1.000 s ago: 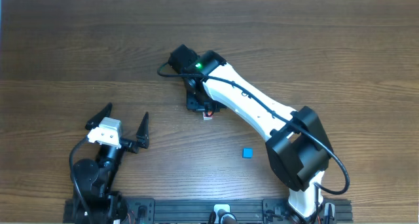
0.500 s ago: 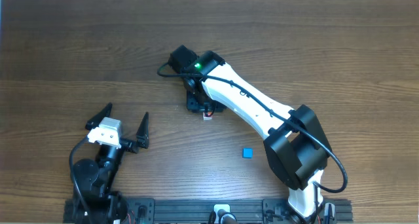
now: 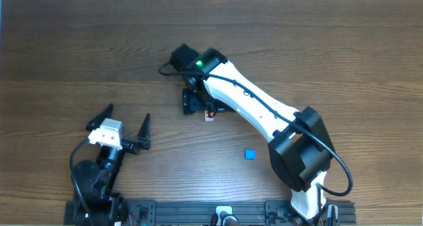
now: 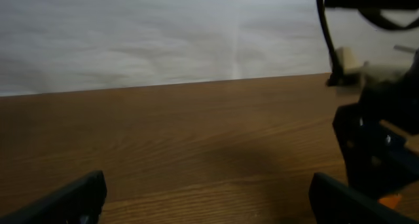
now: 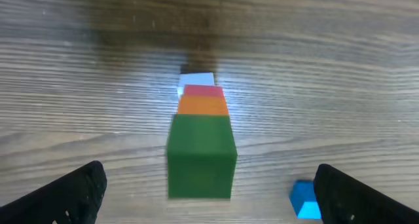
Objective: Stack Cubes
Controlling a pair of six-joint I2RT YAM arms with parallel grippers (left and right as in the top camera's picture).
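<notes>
Operator: Tower (image 5: pixel 201 129) of four stands straight below the right jaws, centred in the gap between them. The green cube (image 5: pixel 201 155) is on top, then the orange cube (image 5: pixel 203 105), the red cube (image 5: pixel 202 90), and the white cube (image 5: pixel 195 79) at the foot. The jaws are spread wide and hold nothing.

Checker: Where is the trouble, then?

Operator: Two places. The white cube peeks out to one side from under the red one, so I judge the layers are not quite square. And if either finger swings low on its way off, it could nudge the green cube. On a footing that small, a light sideways touch would likely bring the lot down.

Checker: And the blue cube (image 5: pixel 302 199)?

Operator: It lies on the bench (image 5: pixel 340 60), apart from the tower and nearer one finger than the other. It looks like the last one to go on. Dropping the jaws onto it this close to the tower risks a brush on the way. Setting it down fifth is worse: an off-centre landing or a hard press would tip a column this tall.

Checker: Left jaws?

Operator: Apart, empty and well away from the tower. They are no threat where they sit.
</notes>
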